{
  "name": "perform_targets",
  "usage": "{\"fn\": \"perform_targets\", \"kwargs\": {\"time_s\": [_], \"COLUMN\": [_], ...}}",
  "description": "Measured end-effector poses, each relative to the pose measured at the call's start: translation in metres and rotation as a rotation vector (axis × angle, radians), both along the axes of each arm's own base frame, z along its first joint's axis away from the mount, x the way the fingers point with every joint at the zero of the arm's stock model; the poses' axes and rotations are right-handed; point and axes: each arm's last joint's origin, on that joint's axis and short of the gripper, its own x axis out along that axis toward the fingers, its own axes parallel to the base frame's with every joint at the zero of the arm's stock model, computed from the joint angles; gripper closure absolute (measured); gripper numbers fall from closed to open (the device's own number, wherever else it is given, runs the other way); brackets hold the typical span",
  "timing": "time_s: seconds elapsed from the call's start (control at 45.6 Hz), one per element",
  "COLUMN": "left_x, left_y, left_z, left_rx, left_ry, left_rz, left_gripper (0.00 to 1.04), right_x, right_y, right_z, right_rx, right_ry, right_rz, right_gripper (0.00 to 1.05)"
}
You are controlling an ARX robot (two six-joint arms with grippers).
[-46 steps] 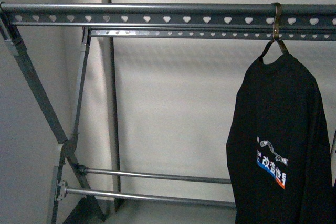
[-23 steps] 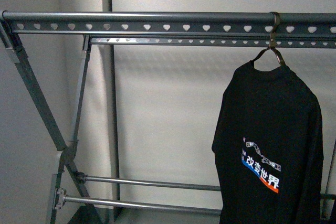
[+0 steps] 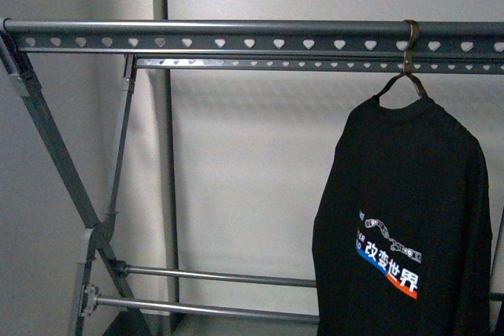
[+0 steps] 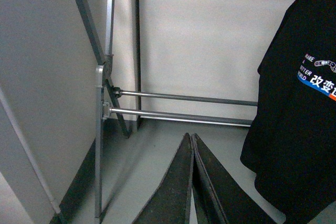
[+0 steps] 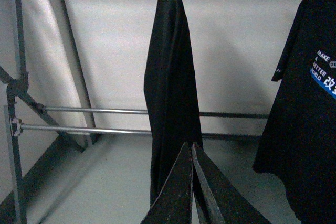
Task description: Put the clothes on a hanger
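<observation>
The black T-shirt (image 3: 402, 194) with white characters, a chain drawing and blue and red stripes hangs from a coat hanger whose hook (image 3: 411, 37) sits over the round top rail (image 3: 236, 27) of the grey rack, towards its right end. The shirt also shows in the left wrist view (image 4: 299, 119) and the right wrist view (image 5: 310, 108). My left gripper (image 4: 191, 136) is shut and empty, low down and apart from the shirt. My right gripper (image 5: 190, 144) is shut and empty, in front of a second black garment (image 5: 170, 77) that hangs edge-on. Neither gripper shows in the front view.
The rack's crossed legs (image 3: 55, 147) stand at the left and two lower cross rails (image 3: 220, 277) run along the bottom. A strip with heart-shaped holes (image 3: 205, 42) runs under the top rail. A white wall is behind and a grey floor (image 4: 157, 156) below.
In the front view the rail now sits lower in the picture. The hanging shirt shows further left and lower, with its print turned a little.
</observation>
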Motion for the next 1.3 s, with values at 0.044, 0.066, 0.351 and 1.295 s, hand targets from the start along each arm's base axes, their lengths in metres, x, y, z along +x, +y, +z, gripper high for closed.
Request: {"fn": "perform_targets", "kwargs": {"time_s": [0.044, 0.066, 0.351, 1.295], "left_x": [0.000, 0.000, 0.000, 0.000], "left_y": [0.000, 0.000, 0.000, 0.000], "left_z": [0.000, 0.000, 0.000, 0.000], "left_rx": [0.000, 0.000, 0.000, 0.000], "left_ry": [0.000, 0.000, -0.001, -0.001], "left_rz": [-0.001, -0.001, -0.001, -0.001], "left_gripper": [1.01, 1.01, 1.01, 0.07], "right_x": [0.000, -0.001, -0.013, -0.013], "right_y": [0.000, 0.000, 0.000, 0.000], "right_z": [0.000, 0.000, -0.002, -0.003], "right_rx": [0.000, 0.000, 0.000, -0.001], "right_ry": [-0.003, -0.004, 0.000, 0.000], "right_rz": [0.000, 0.000, 0.000, 0.000], "right_gripper": [1.02, 1.02, 1.02, 0.07]}}
